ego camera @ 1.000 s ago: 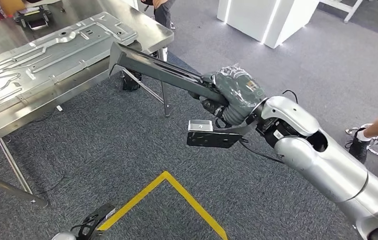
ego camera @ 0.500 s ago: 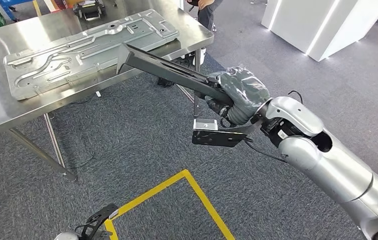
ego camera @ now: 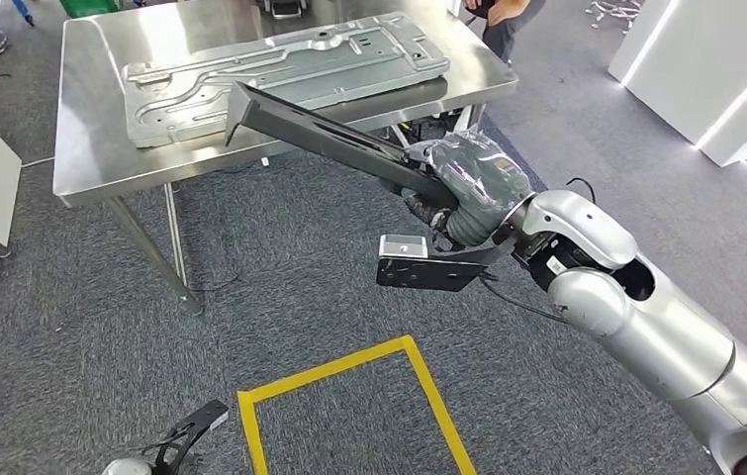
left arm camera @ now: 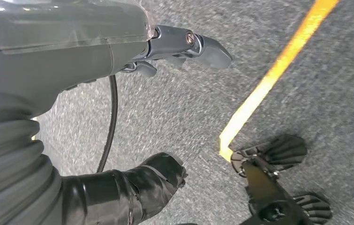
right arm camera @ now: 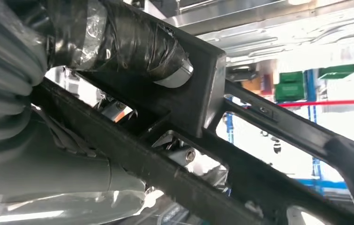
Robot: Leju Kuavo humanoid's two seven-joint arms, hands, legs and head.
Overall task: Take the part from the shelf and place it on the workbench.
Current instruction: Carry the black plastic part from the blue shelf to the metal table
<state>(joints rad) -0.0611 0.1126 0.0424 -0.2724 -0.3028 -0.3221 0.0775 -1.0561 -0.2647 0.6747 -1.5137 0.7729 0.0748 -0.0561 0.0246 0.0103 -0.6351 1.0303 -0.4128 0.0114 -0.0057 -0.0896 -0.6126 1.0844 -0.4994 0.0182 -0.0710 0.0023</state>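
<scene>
Head view: right hand (ego camera: 468, 188) clamped around long dark part (ego camera: 320, 139), far end raised over steel workbench (ego camera: 92, 168) edge, apparently not touching. Left hand (left arm camera: 132, 47) over carpet, fingers apart, holding nothing.

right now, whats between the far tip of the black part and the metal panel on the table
In the head view, only air separates the black part, held by the right hand, from the metal panel.

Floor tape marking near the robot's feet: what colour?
Yellow floor tape on grey carpet; clearest in the head view.
</scene>
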